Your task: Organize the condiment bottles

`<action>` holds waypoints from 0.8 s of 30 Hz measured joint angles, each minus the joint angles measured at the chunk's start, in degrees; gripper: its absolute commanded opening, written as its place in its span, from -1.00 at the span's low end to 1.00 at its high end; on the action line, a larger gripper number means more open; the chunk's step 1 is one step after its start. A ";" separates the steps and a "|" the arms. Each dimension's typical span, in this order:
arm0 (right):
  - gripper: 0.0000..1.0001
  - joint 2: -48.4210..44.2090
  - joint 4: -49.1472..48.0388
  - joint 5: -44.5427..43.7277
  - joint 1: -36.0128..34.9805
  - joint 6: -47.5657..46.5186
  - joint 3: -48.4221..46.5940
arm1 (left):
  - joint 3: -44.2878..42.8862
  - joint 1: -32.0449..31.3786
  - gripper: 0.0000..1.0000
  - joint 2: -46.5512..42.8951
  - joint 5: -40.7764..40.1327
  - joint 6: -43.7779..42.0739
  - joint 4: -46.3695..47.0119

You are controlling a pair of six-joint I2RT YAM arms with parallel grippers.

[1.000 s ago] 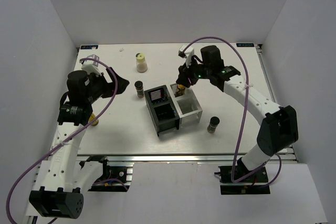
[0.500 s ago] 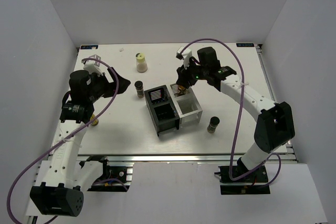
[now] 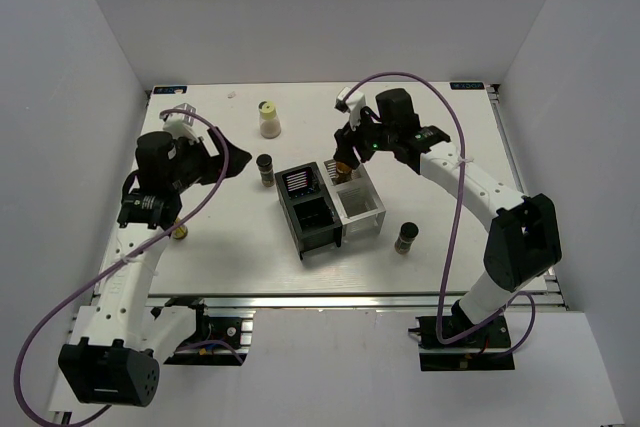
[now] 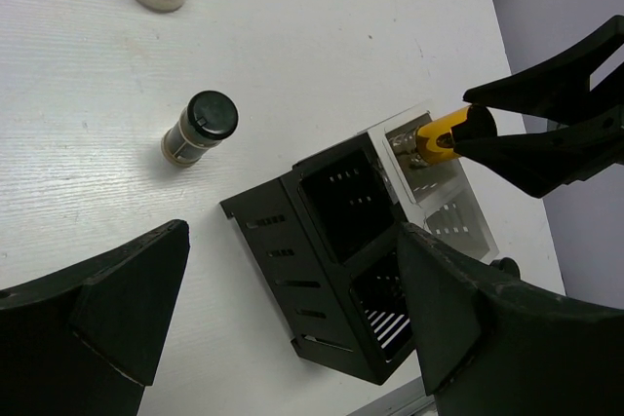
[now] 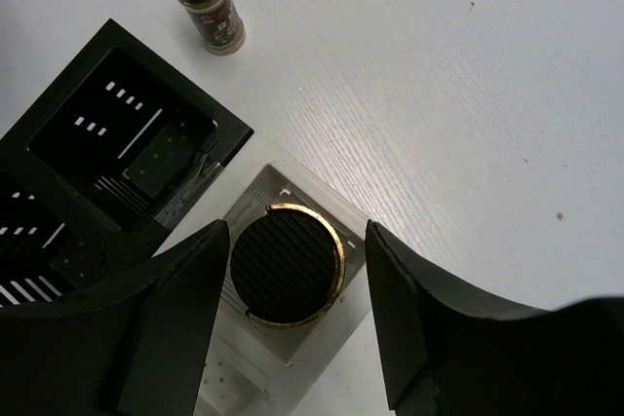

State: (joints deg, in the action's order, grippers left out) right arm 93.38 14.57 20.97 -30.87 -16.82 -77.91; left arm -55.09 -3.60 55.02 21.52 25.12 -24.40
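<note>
The right gripper [image 5: 297,241] opens around the amber bottle's black cap, letting the bottle go in the far cell of the white box [image 3: 374,209], with the bottle's lower end inside the cell. The white box sits against the black box [image 3: 300,233]; each has 2 cells. The left gripper [image 3: 228,160] hovers above the table [image 3: 440,117], its fingers spread wide with nothing between them. 1 dark bottle [image 3: 265,168] stands just left of the black box. The other dark bottle [image 3: 406,238] stands right of the white box. The cream bottle [image 3: 269,120] stands nearer the far edge.
</note>
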 measured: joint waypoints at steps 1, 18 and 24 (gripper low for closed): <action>0.32 0.00 0.04 0.13 0.00 0.09 -0.07 | 0.04 -0.02 0.89 0.13 0.11 0.04 0.04; -0.23 -9.20 0.20 9.66 0.09 4.42 -8.79 | -2.40 -7.78 0.35 16.02 -8.24 0.33 1.44; 0.09 -11.13 0.31 10.10 0.94 5.51 -4.55 | -7.50 -10.75 0.56 24.65 -15.30 -1.16 0.48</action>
State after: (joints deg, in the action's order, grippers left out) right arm 82.26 14.87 31.07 -29.93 -11.31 -82.46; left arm -62.59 -14.35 79.68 6.22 23.97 -23.92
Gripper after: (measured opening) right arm 0.436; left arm 0.766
